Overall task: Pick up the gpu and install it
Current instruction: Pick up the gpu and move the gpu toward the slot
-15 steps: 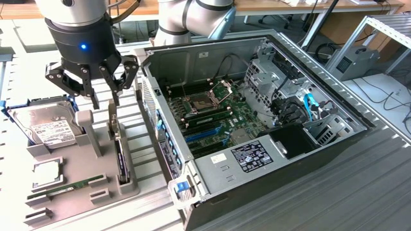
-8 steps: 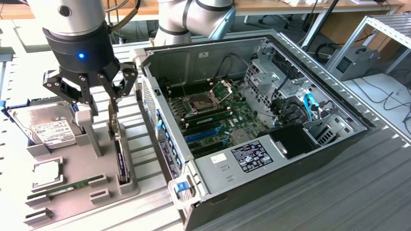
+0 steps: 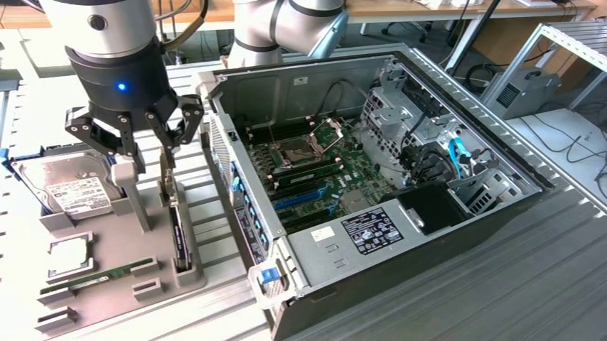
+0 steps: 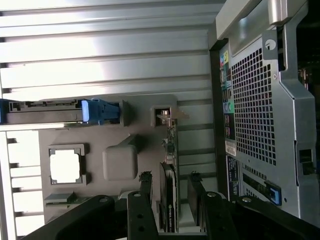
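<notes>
The hand (image 3: 147,149) hangs with its fingers partly open and nothing between them. It is over the grey fixture tray (image 3: 114,249) that lies on the ribbed metal desk (image 3: 455,298). In the exterior view the gpu (image 3: 176,227) lies at about five o'clock from the hand, close under it. It stands on its long edge in a narrow slot of the tray. Its long axis runs roughly from twelve to six o'clock, nearly parallel to the near wall of the open computer case (image 3: 332,245), which is just beside it at three o'clock. In the wrist view the two fingers (image 4: 145,187) stand one on each flank of the card (image 4: 169,205), with its thin edge in the gap between them. The closing line therefore looks to cross the card's thickness and not its length. No pad appears to touch it, though how far above its top edge they stand I cannot tell. Seen edge-on, the card is a thin dark strip, with small parts and a silvery metal piece at its far end. Its fan face is turned out of sight. A hard drive (image 3: 71,188) with a white label sits in the tray at about nine o'clock from the card, well apart from it.
</notes>
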Controlling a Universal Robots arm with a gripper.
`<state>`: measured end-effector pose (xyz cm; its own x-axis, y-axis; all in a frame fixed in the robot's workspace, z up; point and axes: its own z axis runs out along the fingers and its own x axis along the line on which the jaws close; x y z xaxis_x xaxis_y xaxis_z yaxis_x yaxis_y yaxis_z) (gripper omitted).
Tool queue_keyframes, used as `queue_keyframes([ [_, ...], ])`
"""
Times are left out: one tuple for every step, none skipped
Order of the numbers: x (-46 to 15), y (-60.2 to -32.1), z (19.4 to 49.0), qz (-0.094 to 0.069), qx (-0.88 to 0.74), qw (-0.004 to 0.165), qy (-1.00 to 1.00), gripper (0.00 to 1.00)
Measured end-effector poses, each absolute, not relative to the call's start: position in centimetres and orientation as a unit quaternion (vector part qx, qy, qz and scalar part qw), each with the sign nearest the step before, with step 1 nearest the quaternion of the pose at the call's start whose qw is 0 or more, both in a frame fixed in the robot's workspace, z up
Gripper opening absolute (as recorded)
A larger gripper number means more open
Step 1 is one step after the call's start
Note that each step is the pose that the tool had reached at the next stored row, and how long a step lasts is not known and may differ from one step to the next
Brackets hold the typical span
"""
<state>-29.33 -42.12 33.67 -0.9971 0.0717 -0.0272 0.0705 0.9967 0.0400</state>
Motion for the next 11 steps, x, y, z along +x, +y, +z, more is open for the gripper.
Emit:
queue_keyframes([
  [-29.33, -42.12, 33.64, 0.019, 0.036, 0.014, 0.999, 0.42],
  [-29.33, -42.12, 33.62, 0.020, 0.036, 0.014, 0.999, 0.42],
  [-29.33, -42.12, 33.58, 0.020, 0.035, 0.014, 0.999, 0.42],
  [-29.33, -42.12, 33.53, 0.020, 0.035, 0.014, 0.999, 0.42],
  [-29.33, -42.12, 33.48, 0.020, 0.035, 0.014, 0.999, 0.42],
  [-29.33, -42.12, 33.43, 0.020, 0.035, 0.014, 0.999, 0.42],
  [-29.33, -42.12, 33.38, 0.020, 0.035, 0.014, 0.999, 0.42],
  [-29.33, -42.12, 33.32, 0.020, 0.035, 0.014, 0.999, 0.42],
  [-29.33, -42.12, 33.25, 0.020, 0.035, 0.014, 0.999, 0.42],
  [-29.33, -42.12, 33.18, 0.020, 0.035, 0.014, 0.999, 0.42],
  [-29.33, -42.12, 33.12, 0.020, 0.035, 0.014, 0.999, 0.42],
])
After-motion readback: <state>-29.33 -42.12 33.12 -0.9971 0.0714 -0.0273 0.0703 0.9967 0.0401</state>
